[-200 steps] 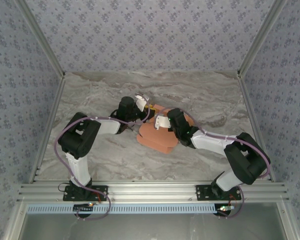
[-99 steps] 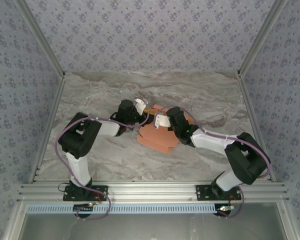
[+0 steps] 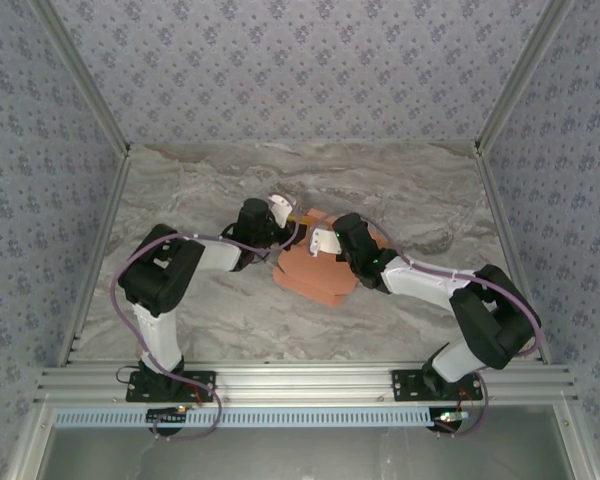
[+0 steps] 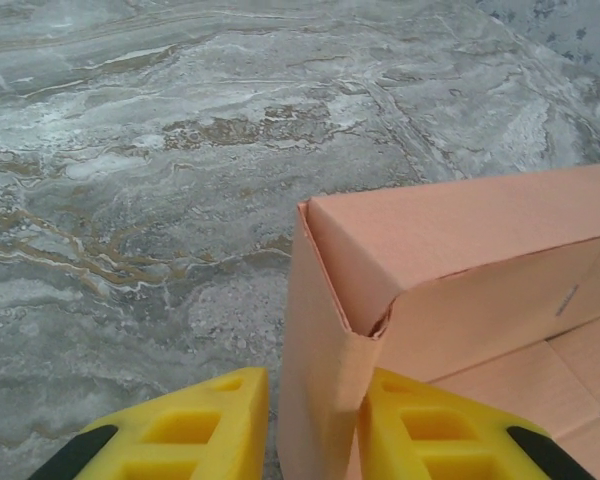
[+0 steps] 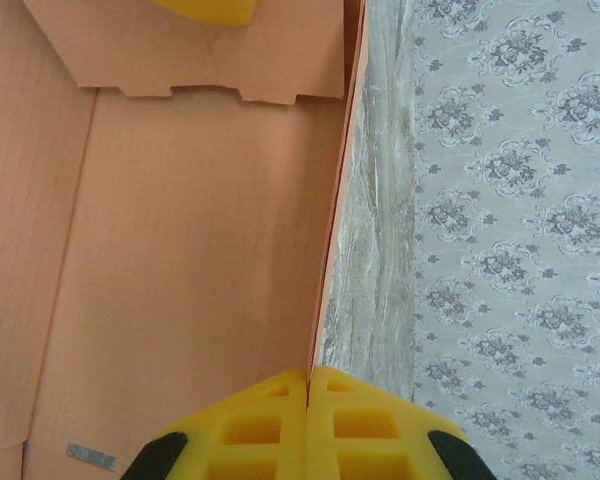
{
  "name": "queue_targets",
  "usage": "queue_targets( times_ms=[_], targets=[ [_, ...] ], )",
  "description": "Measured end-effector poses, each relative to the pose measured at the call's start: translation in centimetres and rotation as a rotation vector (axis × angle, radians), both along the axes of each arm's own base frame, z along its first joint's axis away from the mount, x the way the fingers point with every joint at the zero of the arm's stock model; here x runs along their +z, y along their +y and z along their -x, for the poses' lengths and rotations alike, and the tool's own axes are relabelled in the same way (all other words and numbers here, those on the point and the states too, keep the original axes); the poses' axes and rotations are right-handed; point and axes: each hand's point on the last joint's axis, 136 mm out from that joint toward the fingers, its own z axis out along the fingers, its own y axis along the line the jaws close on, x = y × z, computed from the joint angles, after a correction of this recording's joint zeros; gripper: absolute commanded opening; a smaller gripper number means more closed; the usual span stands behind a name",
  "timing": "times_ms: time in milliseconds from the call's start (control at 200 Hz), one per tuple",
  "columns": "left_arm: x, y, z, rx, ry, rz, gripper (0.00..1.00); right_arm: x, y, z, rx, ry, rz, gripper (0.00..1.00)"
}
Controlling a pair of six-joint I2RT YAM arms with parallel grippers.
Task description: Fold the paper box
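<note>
The paper box [image 3: 315, 275] is salmon-orange cardboard, partly folded, lying mid-table between both arms. My left gripper [image 3: 283, 222] is at its far left corner. In the left wrist view the gripper [image 4: 313, 388] has a raised, folded corner wall of the box [image 4: 450, 230] standing between its yellow fingers [image 4: 195, 430], which are still closing on it. My right gripper [image 3: 318, 243] is over the box's back part. In the right wrist view the gripper [image 5: 308, 378] is shut on the thin top edge of an upright wall of the box [image 5: 190, 230], whose inside floor shows to the left.
The marble-patterned table [image 3: 220, 180] has open room to the left, back and right of the box. Patterned walls [image 3: 300, 70] and aluminium posts [image 3: 100, 110] enclose it. A metal rail [image 3: 300, 380] runs along the near edge.
The left gripper has moved down slightly; the right gripper has stayed still. The box has stayed in place.
</note>
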Motion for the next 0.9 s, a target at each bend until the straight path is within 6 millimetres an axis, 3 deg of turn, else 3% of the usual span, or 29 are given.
queue_targets(
  times_ms=[380,904],
  targets=[
    [0.1,-1.3,-1.0,0.11,-0.026,-0.029,0.25,0.0,0.4,0.0,0.007,0.007,-0.001,0.0],
    [-0.5,-0.5,-1.9,0.316,-0.047,-0.091,0.08,0.5,1.0,-0.1,0.015,0.003,-0.033,0.0]
  ],
)
